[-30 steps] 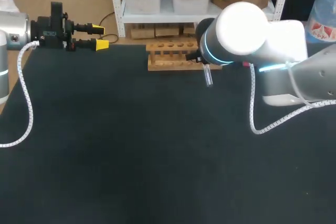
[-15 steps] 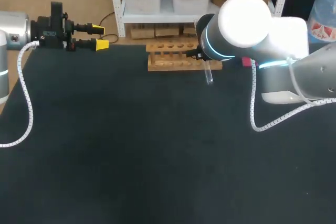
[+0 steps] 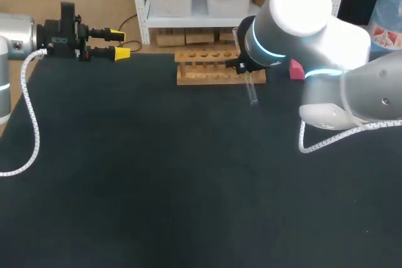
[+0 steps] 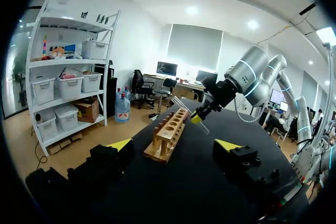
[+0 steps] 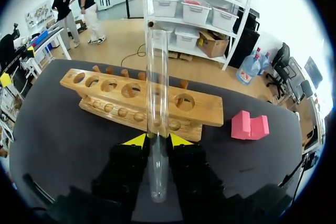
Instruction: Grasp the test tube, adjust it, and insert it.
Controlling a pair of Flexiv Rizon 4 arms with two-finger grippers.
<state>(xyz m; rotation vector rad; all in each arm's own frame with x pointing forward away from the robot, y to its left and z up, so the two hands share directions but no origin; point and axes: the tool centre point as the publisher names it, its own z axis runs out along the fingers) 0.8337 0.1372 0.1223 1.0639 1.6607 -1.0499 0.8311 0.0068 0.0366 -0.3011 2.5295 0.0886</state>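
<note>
A clear glass test tube [image 5: 157, 103] is held between the yellow tips of my right gripper [image 5: 158, 141], which is shut on it. The tube points toward the wooden rack [image 5: 202, 109], whose row of holes stands empty just ahead. From above, the tube [image 3: 252, 92] hangs in front of the right end of the rack [image 3: 201, 76], under my right gripper [image 3: 245, 72]. My left gripper [image 3: 119, 43] stands open and empty at the table's far left edge. In its own view the left gripper [image 4: 173, 145] faces the rack [image 4: 170, 135] and the tube [image 4: 186, 111].
A pink block [image 3: 296, 69] lies on the black table just right of the rack; it also shows as the pink block [image 5: 249, 125] beside the rack's end. The right arm's big white joint hangs over the table's far right.
My right arm's upper joint has swung up and to the right. The tube has shifted slightly right in front of the rack's end. The left arm has not moved.
</note>
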